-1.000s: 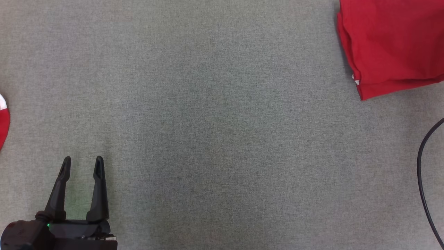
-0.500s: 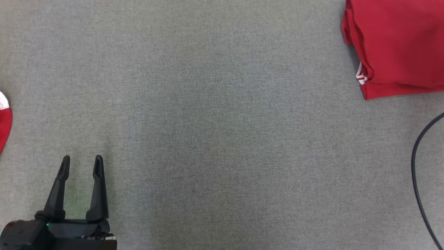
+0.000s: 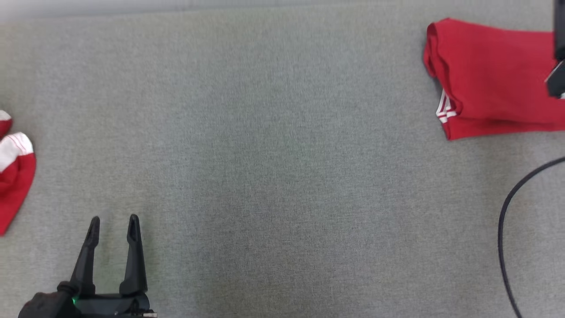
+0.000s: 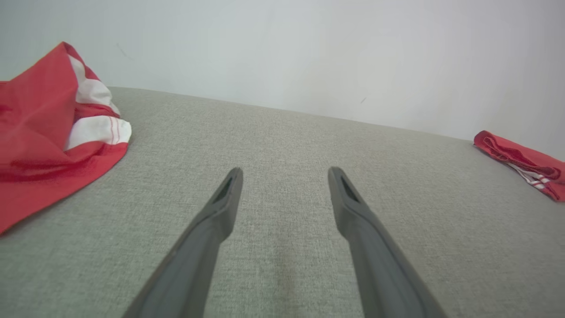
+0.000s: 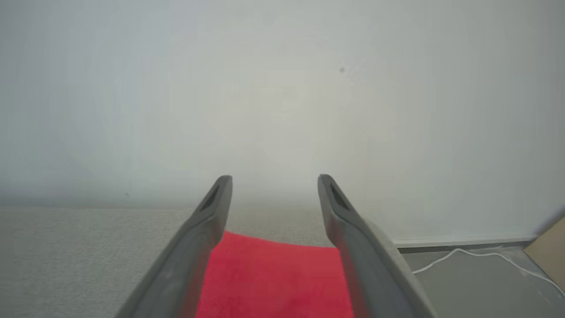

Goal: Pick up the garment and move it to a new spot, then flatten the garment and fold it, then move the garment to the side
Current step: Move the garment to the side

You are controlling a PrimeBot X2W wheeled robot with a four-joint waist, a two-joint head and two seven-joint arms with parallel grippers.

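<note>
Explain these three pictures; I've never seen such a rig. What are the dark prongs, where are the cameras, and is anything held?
The dark prongs are the fingers of a two-armed robot's grippers. The top-down picture comes from a camera on its head: the left gripper sits at the lower left, open and empty. The other two come from wrist cameras, each looking along that arm's fingers. On the grey fabric surface lie a folded red garment with white stripes at the far right and a red-and-white cloth at the left edge; a thin black cable curves past at the right. In the right wrist view the right gripper stands open over the red garment, the pale wall showing between its fingertips. Nothing is held.
</note>
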